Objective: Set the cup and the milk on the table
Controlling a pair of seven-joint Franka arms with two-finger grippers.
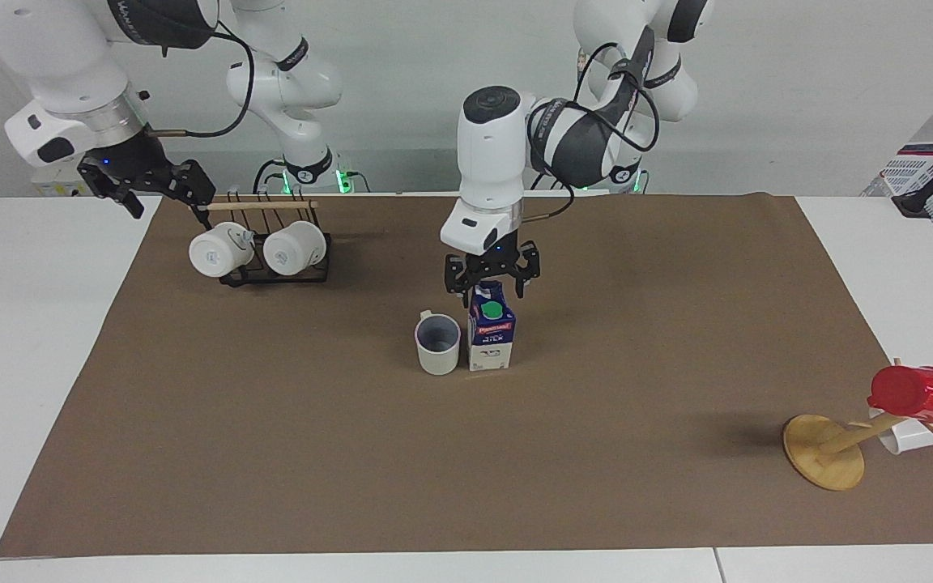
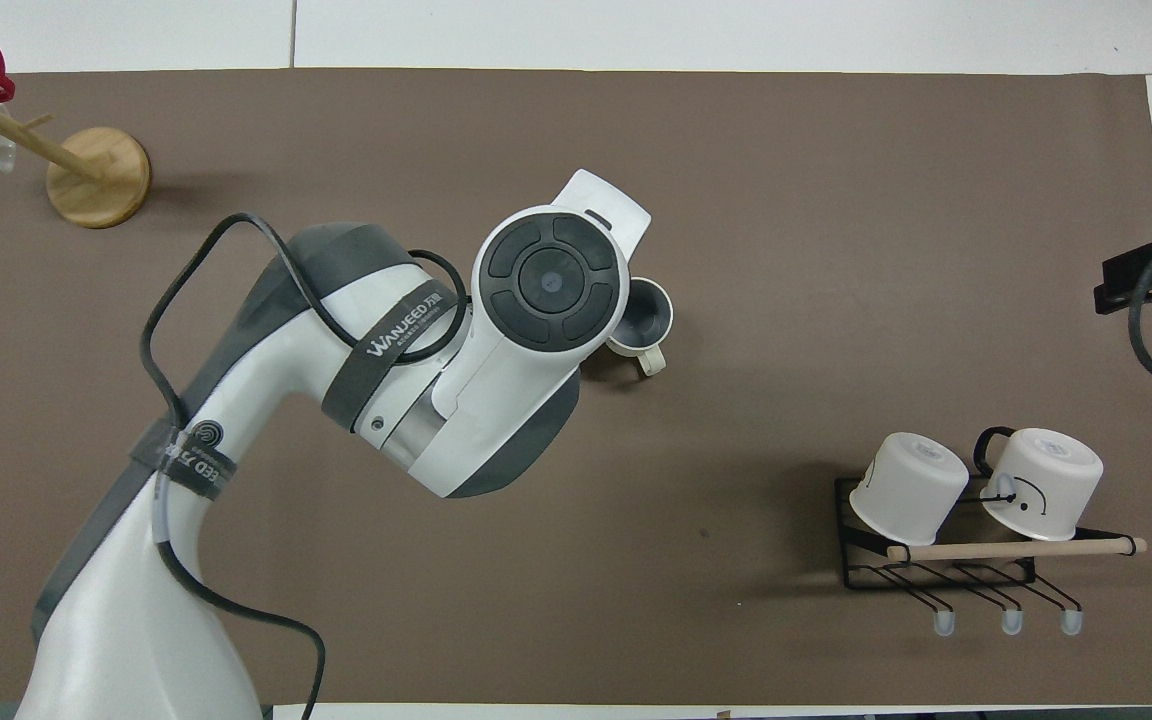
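**Milk and cup standing on worktop**

The milk (image 1: 491,336) stands upright on the worktop (image 1: 272,453) mat, just beside the cup (image 1: 438,344). The left gripper (image 1: 492,282) hangs over the carton top, fingers released. The right gripper (image 1: 160,188) waits by the mug rack (image 1: 276,274); its fingers are open.

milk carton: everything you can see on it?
The milk carton is a small gable-top box, dark blue above, white below, with a red label and round green cap. It stands upright on the brown mat, beside the off-white cup. The left gripper hangs open around its top ridge. The overhead view hides it under the arm.
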